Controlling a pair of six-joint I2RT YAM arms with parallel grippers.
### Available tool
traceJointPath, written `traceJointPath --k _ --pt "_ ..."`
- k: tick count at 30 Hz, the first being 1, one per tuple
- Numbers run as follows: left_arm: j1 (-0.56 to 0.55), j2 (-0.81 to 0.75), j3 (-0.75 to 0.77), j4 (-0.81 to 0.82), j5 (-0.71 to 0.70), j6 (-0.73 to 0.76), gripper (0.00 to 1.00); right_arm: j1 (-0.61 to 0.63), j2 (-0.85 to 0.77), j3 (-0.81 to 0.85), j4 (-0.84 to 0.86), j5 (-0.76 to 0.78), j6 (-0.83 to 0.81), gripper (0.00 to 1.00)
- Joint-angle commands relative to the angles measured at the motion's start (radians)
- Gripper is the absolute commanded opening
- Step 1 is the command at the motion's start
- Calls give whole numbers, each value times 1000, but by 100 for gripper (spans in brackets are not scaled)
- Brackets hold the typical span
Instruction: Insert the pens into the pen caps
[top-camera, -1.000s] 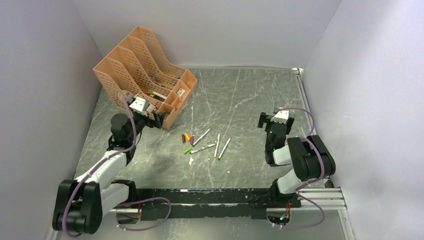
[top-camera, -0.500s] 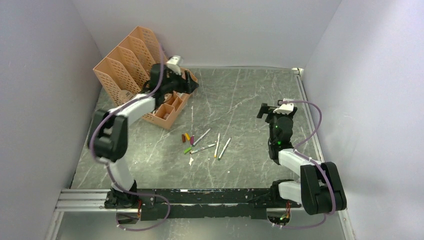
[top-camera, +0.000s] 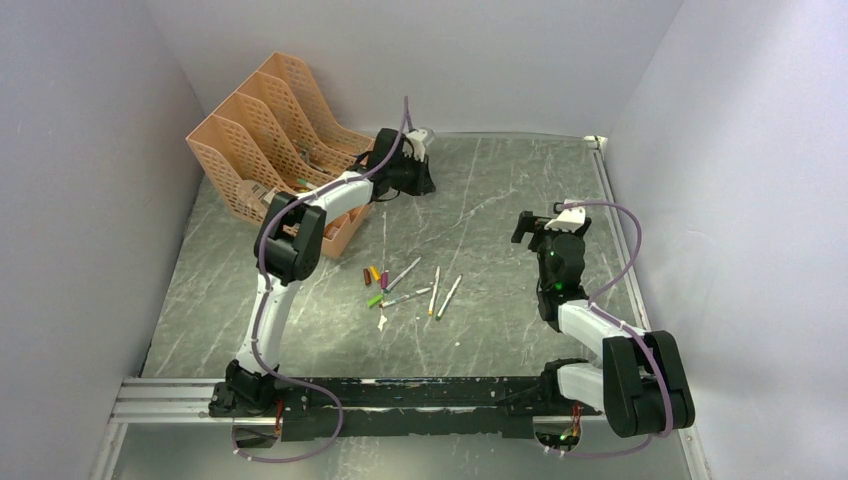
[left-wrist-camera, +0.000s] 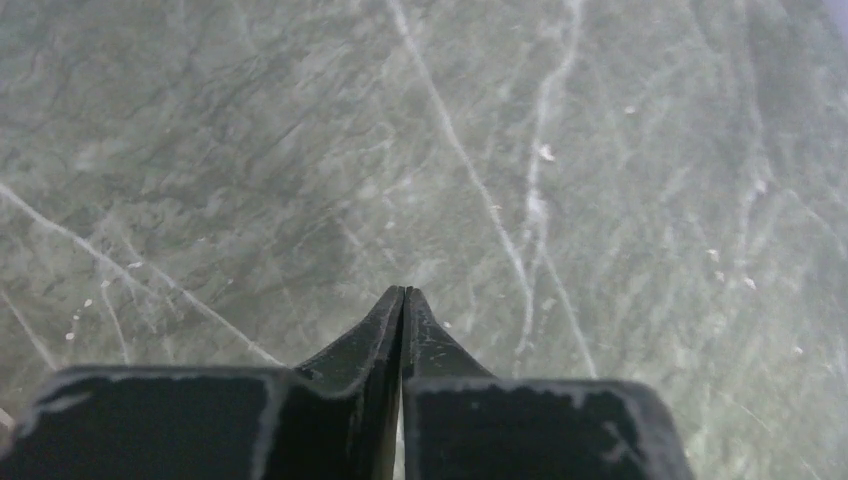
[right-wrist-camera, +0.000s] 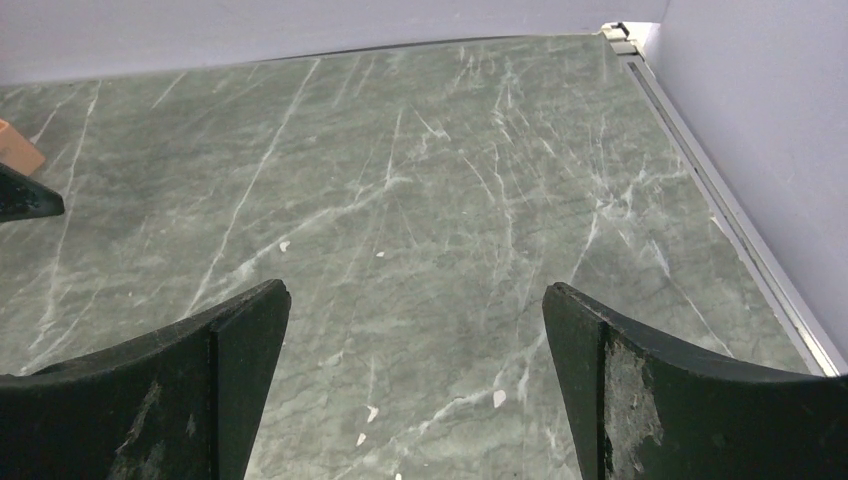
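Several pens (top-camera: 405, 273) lie loose in the middle of the table in the top view, thin white barrels with coloured tips. Just to their left sit the pen caps (top-camera: 375, 274), small brown, yellow, purple and green stubs. My left gripper (top-camera: 425, 183) is stretched far to the back, beside the orange organizer and well away from the pens. Its jaws are shut with nothing between them (left-wrist-camera: 403, 291), over bare marble. My right gripper (top-camera: 540, 222) hovers at the right, open and empty (right-wrist-camera: 415, 300), pointing at the back wall. Neither wrist view shows a pen or a cap.
An orange slotted file organizer (top-camera: 285, 150) stands at the back left, its corner (right-wrist-camera: 15, 150) showing in the right wrist view. A tiny white scrap (top-camera: 382, 322) lies in front of the caps. Walls close in on three sides, and a rail (top-camera: 615, 210) runs along the right edge.
My left arm swung down from in front of the organizer and stretched to the back past its right end, and its jaws closed. My right arm rose and reached slightly forward, jaws still open.
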Motion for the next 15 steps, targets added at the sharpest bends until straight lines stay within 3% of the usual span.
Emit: traceJointPath --k 1,6,10,15 --pt "6 64 38 -65 -141 31 9 0 -6 -8 -5 16 -10 100" --pt "7 123 112 -75 -255 51 7 0 13 10 -14 10 -16 100" --pt "17 211 274 -181 -360 48 7 0 13 25 -43 -15 -18 100" --pt "66 205 254 -174 -427 -8 7 0 5 8 -41 -3 -15 100"
